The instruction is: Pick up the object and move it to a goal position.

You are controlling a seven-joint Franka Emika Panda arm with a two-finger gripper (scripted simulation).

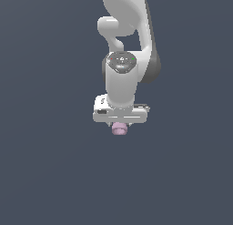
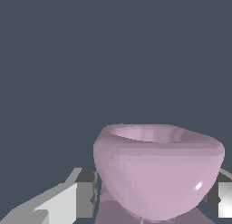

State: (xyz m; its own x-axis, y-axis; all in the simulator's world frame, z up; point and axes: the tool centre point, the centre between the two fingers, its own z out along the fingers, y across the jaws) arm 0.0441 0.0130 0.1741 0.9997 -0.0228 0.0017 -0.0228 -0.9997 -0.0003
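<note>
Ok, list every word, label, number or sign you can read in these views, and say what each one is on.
No readable text in either view.
Arm's wrist joint cap: small green and red dots and faint marks, too small to read.
Pink spool-shaped object: plain, no markings.
Gripper: plain white, no label.

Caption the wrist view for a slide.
Wrist close-up: pale pink object sits between the gripper fingers against a plain dark background.
</note>
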